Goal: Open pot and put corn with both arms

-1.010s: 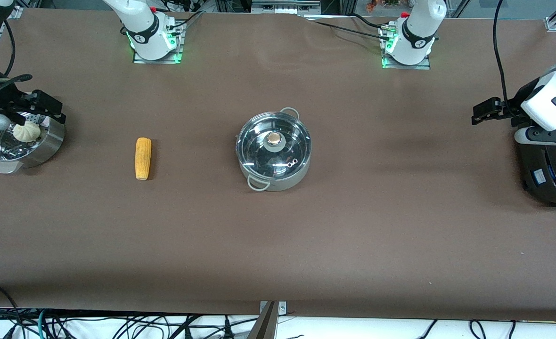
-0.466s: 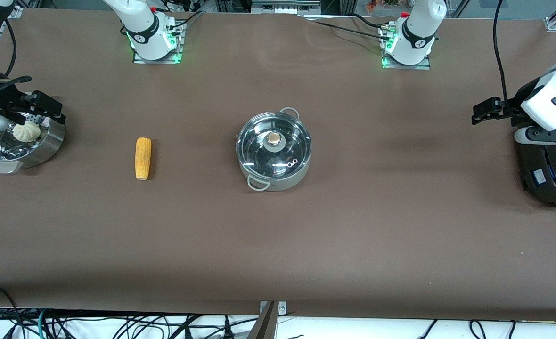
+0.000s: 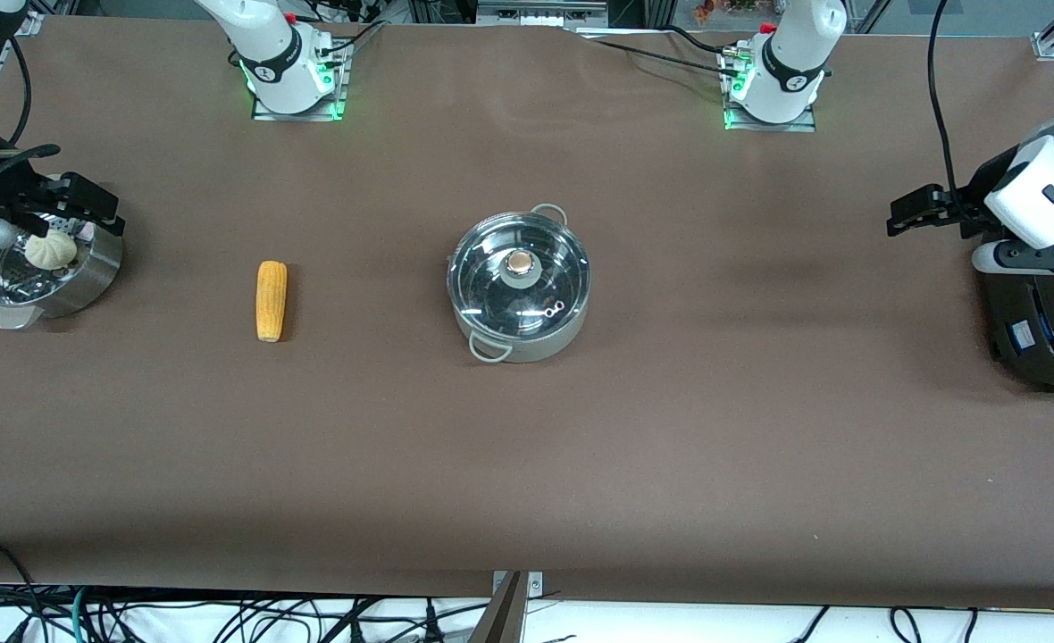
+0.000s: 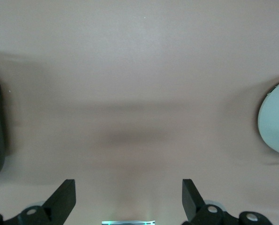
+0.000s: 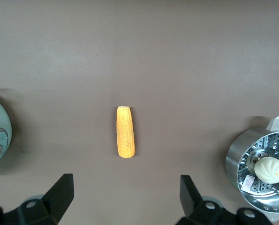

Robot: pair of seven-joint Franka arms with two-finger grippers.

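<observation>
- Steel pot (image 3: 519,288) sits mid-table (image 3: 670,429), glass lid (image 3: 518,277) on it, knob (image 3: 519,263) up.
- You'll find the corn (image 3: 271,300) flat on the table, well apart from the pot toward the right arm's end, between the pot and the steamer basket (image 3: 40,268).
- Steamer basket holds a white bun (image 3: 50,251).
- Right gripper (image 5: 125,201) hangs up in the air above the steamer basket; your right wrist view shows its fingers (image 5: 59,190) spread wide, nothing between them.
- Left gripper (image 4: 129,201) hangs above bare table beside the black rice cooker (image 3: 1041,330), fingers (image 4: 64,199) also spread wide and empty.
- Neither gripper touches pot or corn.
</observation>
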